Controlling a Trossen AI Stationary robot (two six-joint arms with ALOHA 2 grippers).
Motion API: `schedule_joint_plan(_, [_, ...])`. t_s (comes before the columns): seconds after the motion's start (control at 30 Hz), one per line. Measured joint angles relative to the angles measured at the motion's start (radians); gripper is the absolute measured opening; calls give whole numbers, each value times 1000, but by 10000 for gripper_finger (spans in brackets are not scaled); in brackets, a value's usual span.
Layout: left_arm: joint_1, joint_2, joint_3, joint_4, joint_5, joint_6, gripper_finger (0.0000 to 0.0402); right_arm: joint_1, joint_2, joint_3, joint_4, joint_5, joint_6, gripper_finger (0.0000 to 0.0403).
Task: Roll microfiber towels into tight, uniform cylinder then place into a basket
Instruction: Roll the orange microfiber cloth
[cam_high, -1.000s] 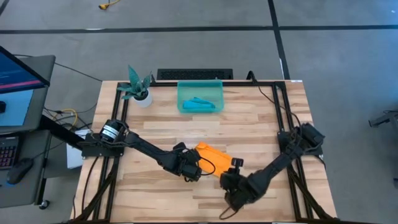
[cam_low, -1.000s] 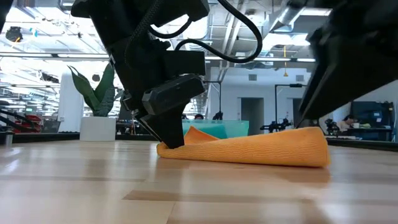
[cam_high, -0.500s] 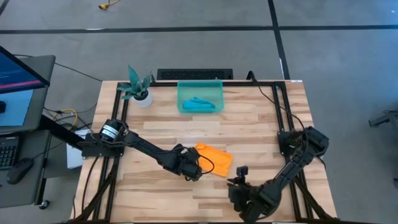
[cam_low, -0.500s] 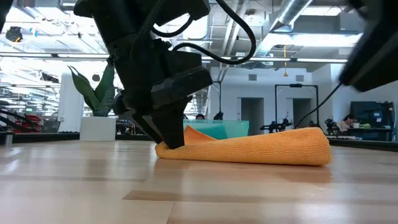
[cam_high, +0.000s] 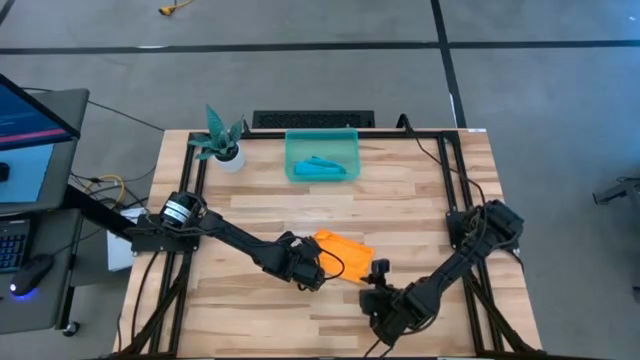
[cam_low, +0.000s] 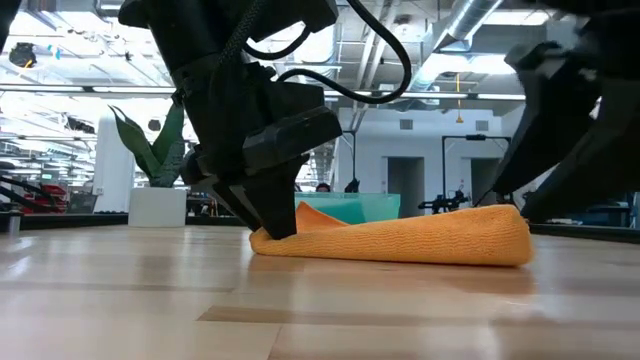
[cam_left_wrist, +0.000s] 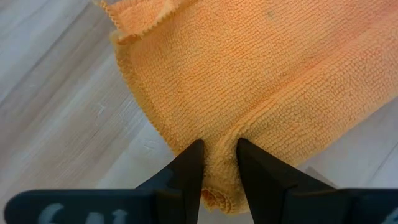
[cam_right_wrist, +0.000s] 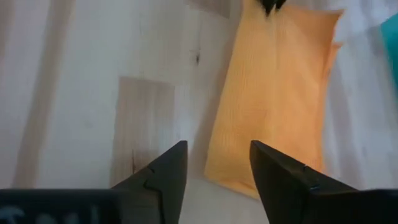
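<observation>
Orange towel (cam_high: 342, 256): your left pincer (cam_left_wrist: 219, 163) pinches its edge; right pincer (cam_right_wrist: 217, 171) has just released, now wide, backed off; roll unfinished.

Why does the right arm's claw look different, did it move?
Yes. The right gripper let go of the orange towel and backed off toward the table's near edge.

Robotics lab or open industrial workspace. Wooden bench table (cam_high: 330, 205) on black metal frame (cam_high: 440, 135), two arms bolted to it. Grey concrete floor (cam_high: 300, 80) with dark tape lines around. Computer monitor (cam_high: 30, 110) on side desk at table's left. Low view: high ceiling with exposed ducts and pipes (cam_low: 440, 45), strip lights, white walls, more rigs far back; possibly seated person (cam_low: 560, 198) there, too small to tell.
</observation>
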Motion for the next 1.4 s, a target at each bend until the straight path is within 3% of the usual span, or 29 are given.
schedule_joint_plan(0.17, [0,0,0,0,0,0,96,-42,0,-46,49,-73,0,206])
schedule_joint_plan(0.37, [-1,0,0,0,-8,7,96,-94,0,-59,48,-79,8,207])
schedule_joint_plan(0.6, [-2,0,0,0,-8,41,96,-144,-10,-121,107,-186,77,205])
schedule_joint_plan(0.73, [-1,2,14,-12,-7,94,96,-149,-9,-129,114,-196,114,179])
schedule_joint_plan(0.87, [-5,6,61,-65,-2,196,96,-149,-6,-130,119,-203,114,121])
schedule_joint_plan(1.03, [-47,13,135,-205,-78,252,96,-156,-5,-131,114,-204,113,42])
schedule_joint_plan(1.13, [-92,13,182,-299,-166,277,96,-157,-5,-132,114,-207,113,15])
schedule_joint_plan(1.4, [-243,13,320,-642,-379,203,96,-157,-5,-134,118,-215,114,45])
